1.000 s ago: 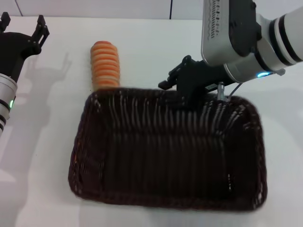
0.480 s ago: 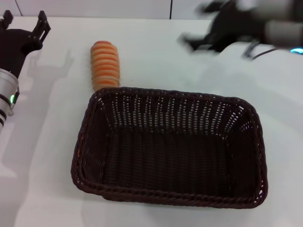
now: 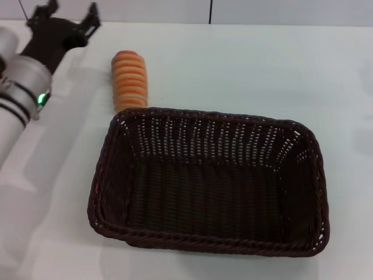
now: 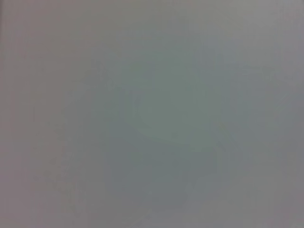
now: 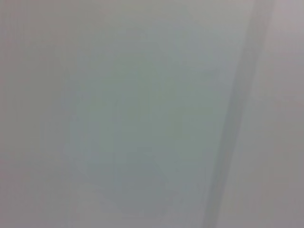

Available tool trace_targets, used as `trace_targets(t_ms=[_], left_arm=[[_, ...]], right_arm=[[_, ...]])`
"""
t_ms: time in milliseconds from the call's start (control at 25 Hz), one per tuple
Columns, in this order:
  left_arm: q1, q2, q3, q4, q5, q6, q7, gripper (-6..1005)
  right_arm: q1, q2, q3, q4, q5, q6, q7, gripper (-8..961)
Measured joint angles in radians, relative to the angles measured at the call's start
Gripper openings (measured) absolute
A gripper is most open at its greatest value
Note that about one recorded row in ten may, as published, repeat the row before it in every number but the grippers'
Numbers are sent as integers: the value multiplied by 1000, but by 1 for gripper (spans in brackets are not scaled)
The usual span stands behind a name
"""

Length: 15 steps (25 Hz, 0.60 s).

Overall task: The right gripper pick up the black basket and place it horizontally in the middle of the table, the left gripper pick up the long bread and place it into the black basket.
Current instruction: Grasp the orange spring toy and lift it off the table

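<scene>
The black basket [image 3: 210,184] lies lengthwise across the middle of the white table [image 3: 256,70], open side up and empty. The long bread [image 3: 129,79], striped orange and cream, lies on the table just behind the basket's far left corner. My left gripper [image 3: 71,13], on the arm with the green light, is open and empty above the table's far left, to the left of the bread and a little beyond it. My right gripper is out of view. Both wrist views show only plain grey-white surface, with a darker slanting stripe in the right one.
The table's far edge meets a pale wall with a dark vertical seam [image 3: 210,11]. Bare tabletop lies to the right of and behind the basket.
My right gripper let go of the basket's far rim, rose and left the view. My left arm swung in from the left edge toward the bread. The basket and bread stayed put.
</scene>
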Motion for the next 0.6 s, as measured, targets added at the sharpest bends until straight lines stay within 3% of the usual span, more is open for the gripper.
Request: trace_targets(t_ms=[80,120,160,240,400,440,480,520,560,600], left_arm=[[3,4,0,-41,20,-58,-6,851],[17,14,0,-147,55,-210,-18,851],[17,14,0,-147,55,-210,-18,851],[44,25,0,-346,72,-518,-21,852],[44,25,0,-346,72,-518,-21,852],[32,19,-30,-484,72,-835,33,852],[32,19,-30,-484,72,-835,33,853],[-17,-18,-109,-514,71,-1045,124,853],[-17,-18,-109,-514,71,-1045,124,853],[-83,-37,-163,-515,55,-1232,188,853]], right_arm=[[-13,-1,-11,30,-29,62,71,839],[-28,-2,-19,62,-55,113,143,838],[-43,-2,-21,88,-75,144,205,838],[-66,-2,-24,134,-91,161,281,837],[-97,-1,-23,192,-90,158,339,836],[-97,-1,-23,192,-90,158,339,836],[-101,-1,-23,195,-90,157,342,836],[-104,-1,-23,196,-91,156,344,835],[-107,-1,-24,195,-92,155,346,835],[-111,-2,-25,190,-96,152,348,835]])
